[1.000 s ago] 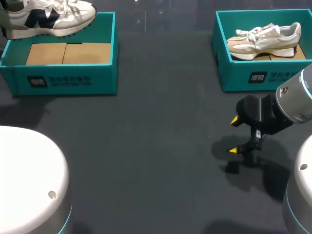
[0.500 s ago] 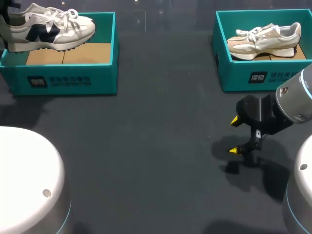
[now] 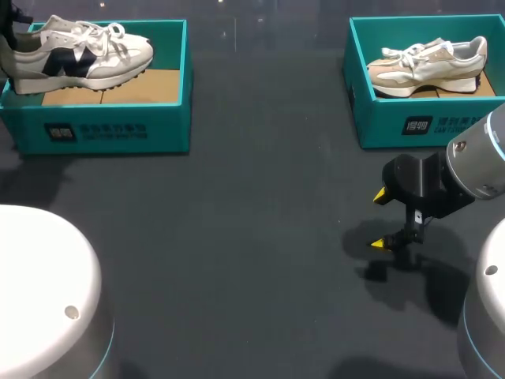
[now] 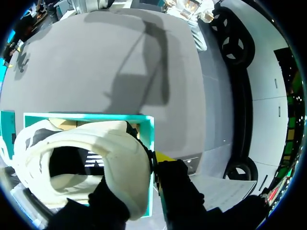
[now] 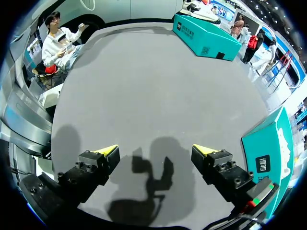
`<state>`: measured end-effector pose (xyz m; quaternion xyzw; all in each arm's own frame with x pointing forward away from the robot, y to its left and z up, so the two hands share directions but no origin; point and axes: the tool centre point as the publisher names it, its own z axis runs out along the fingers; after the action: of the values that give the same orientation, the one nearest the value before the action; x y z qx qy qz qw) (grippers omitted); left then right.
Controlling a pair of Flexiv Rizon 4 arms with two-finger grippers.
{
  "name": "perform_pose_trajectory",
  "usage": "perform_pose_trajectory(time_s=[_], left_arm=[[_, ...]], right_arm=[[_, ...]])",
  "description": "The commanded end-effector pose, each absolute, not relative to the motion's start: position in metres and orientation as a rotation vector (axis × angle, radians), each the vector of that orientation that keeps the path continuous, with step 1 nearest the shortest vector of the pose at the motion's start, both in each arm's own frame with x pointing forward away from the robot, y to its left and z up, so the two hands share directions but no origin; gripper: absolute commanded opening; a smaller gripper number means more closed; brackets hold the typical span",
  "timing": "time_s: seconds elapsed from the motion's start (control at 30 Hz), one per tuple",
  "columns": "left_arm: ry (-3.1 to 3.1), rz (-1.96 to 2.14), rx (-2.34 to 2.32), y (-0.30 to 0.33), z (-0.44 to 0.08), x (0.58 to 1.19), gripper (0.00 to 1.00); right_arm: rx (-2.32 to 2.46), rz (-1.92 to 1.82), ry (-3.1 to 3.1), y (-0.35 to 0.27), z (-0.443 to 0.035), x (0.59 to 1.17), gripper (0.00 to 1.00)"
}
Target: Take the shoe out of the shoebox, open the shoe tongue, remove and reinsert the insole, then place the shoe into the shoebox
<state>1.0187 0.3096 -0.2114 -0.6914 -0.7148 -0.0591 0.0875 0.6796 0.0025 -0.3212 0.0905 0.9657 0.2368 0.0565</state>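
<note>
Upper left: left gripper (image 4: 140, 171) pinches white shoe (image 3: 79, 54) by its heel over teal shoebox (image 3: 110, 126) | Lower right: right gripper (image 3: 383, 219) spread wide above dark table (image 3: 252, 237)

One shoebox (image 3: 102, 118) sits at ten o'clock on the table (image 3: 252, 197). The shoe (image 3: 79, 55) is over it, heel gripped by the left gripper (image 4: 136, 170). At two o'clock a second shoebox (image 3: 418, 118) holds a second shoe (image 3: 430, 67). The right gripper (image 3: 383, 219) hangs at four o'clock.
</note>
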Motion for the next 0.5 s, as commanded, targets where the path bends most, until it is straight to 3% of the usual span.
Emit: perform_pose_trajectory(time_s=[0.03,0.5], left_arm=[[-2.128,-0.176,-2.060,0.310,-0.210,1.019,0.00],[-2.162,-0.181,-2.044,0.317,-0.227,1.044,0.00]], right_arm=[[0.275,0.716,2.927,0.003,-0.321,0.678,1.00],[0.275,0.716,2.927,0.003,-0.321,0.678,1.00]])
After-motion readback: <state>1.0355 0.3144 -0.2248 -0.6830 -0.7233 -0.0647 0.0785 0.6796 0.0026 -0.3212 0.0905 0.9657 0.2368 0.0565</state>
